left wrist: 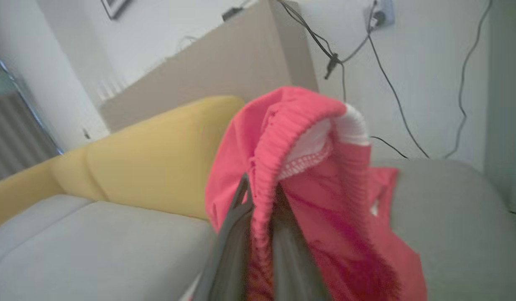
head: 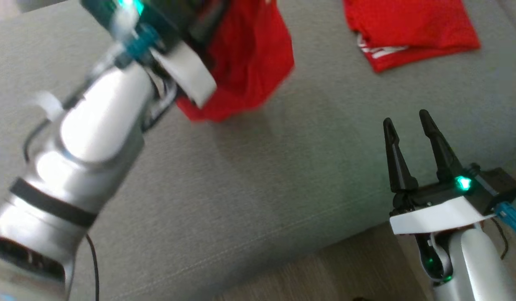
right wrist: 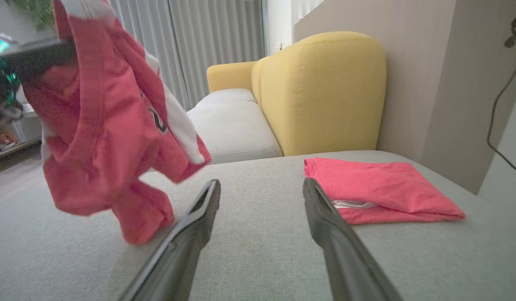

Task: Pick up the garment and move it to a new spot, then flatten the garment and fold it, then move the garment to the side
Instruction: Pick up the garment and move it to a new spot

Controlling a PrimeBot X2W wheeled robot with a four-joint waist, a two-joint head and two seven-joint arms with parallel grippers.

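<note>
Left wrist view: our left gripper [left wrist: 261,192] pinches the crumpled red fabric garment [left wrist: 316,188]; head view: right gripper [head: 405,119] spread at four o'clock. We should lower it gently, unbunched.

Your red garment [head: 249,62] hangs bunched and crumpled over the grey cushion [head: 283,175], with its loose folds drooping downward. You can see white trim on it and a ribbed red waistband, which the left gripper [left wrist: 260,200] pinches between its fingers.
</note>
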